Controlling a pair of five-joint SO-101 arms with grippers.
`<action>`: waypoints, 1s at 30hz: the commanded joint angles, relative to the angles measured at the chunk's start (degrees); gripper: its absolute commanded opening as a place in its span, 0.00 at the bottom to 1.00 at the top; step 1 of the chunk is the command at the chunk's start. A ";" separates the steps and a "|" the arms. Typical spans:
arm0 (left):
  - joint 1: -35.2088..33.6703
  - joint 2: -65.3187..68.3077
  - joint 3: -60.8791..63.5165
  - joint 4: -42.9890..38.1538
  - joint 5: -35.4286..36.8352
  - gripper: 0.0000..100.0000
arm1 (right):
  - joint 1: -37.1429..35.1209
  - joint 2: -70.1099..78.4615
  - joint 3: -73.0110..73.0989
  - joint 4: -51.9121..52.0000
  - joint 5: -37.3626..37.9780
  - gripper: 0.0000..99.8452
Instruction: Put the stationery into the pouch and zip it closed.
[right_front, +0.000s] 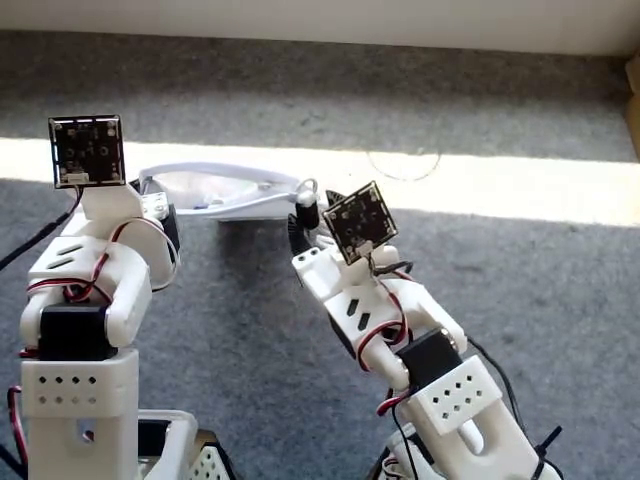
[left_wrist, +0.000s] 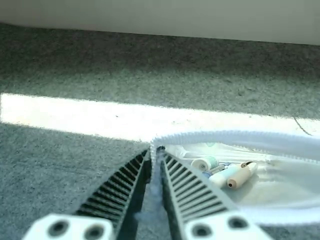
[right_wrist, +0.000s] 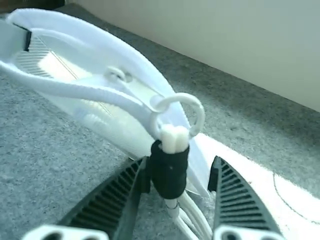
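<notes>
Open pouch on carpet, stationery inside. Left end effector clamped on pouch end. Right end effector spread around black zipper pull, nothing gripped. Risks: pull slipped off at closing; left hold lost under zip tension.

Two arms in the high view: one arm at 8 o'clock, one arm at 5 o'clock. Two grippers: left gripper, right gripper. One pouch at 11 o'clock. One zip ring, one black tab. Three stationery pieces inside for certain, perhaps a fourth, bluish.
</notes>
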 joint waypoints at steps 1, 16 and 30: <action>-0.48 2.51 2.95 0.09 -0.26 0.01 | 0.75 -1.54 -0.48 -1.19 -0.26 0.19; -0.48 2.51 2.95 0.09 -0.26 0.01 | 0.75 -1.54 -0.48 -1.19 -0.18 0.07; -0.40 2.51 2.95 0.09 -0.26 0.01 | 0.84 -1.54 -0.48 -1.19 6.68 0.01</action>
